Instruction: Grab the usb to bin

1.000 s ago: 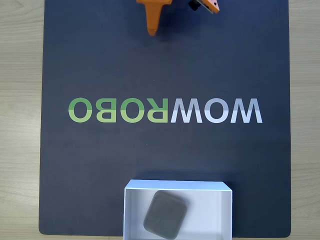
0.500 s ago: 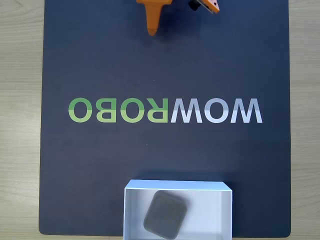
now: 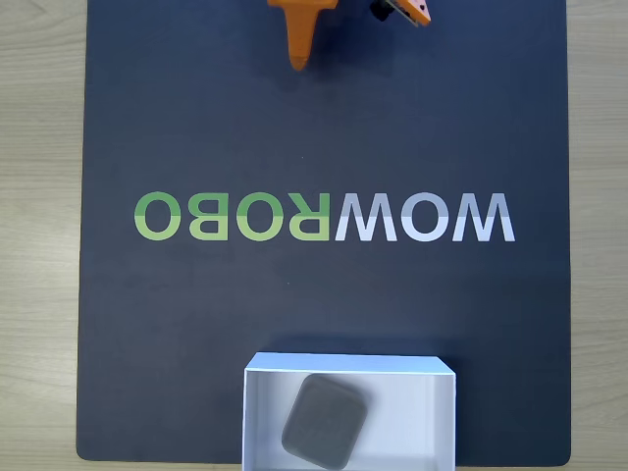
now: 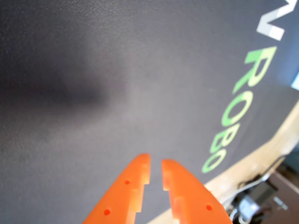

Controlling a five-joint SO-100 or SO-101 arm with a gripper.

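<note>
In the fixed view the usb (image 3: pixel 326 423), a small flat grey block with rounded corners, lies tilted inside the bin (image 3: pixel 348 366), a shallow white box at the mat's bottom edge. It rests left of the box's middle. My orange gripper (image 3: pixel 299 61) pokes in at the top edge, far from the box, pointing down at the mat. In the wrist view the gripper (image 4: pixel 155 161) hovers over bare dark mat, its two orange fingers (image 4: pixel 131 186) side by side with only a thin slit between them and nothing held.
A dark mat (image 3: pixel 196 324) with mirrored green and white WOWROBO lettering (image 3: pixel 324 217) covers the wooden table (image 3: pixel 39 245). In the wrist view cables and hardware (image 4: pixel 257 200) sit beyond the mat's edge.
</note>
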